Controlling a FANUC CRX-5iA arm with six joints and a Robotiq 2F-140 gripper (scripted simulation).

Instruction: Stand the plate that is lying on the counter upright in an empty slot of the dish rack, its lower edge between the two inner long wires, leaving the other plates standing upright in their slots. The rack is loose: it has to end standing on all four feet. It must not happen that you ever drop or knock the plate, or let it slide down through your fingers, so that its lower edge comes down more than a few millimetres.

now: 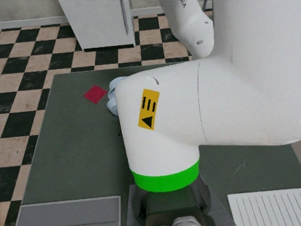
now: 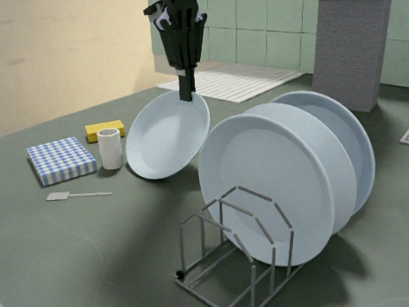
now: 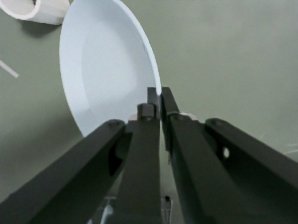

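Note:
My gripper (image 2: pixel 186 96) (image 3: pixel 158 100) is shut on the upper rim of a pale blue plate (image 2: pixel 164 136) (image 3: pixel 110 60). The plate is tilted steeply, its face towards the exterior camera; whether its lower edge touches the counter I cannot tell. The wire dish rack (image 2: pixel 253 285) stands in front and to the right in that view. It holds a front plate (image 2: pixel 272 171), a middle plate (image 2: pixel 340 184) and a back plate (image 2: pixel 347 132), all upright. Bare wires show at its near end. The rack's far feet are hidden. In the top view the arm hides the gripper and most of the rack.
A white cup (image 2: pixel 111 151) (image 3: pixel 50 12) stands close beside the held plate. Near it are a yellow sponge (image 2: pixel 105 131), a checked cloth (image 2: pixel 61 160) and a small spatula (image 2: pixel 59 196). A grey pillar (image 2: pixel 351 53) and a ribbed white mat (image 2: pixel 237 81) (image 1: pixel 268 208) lie further back.

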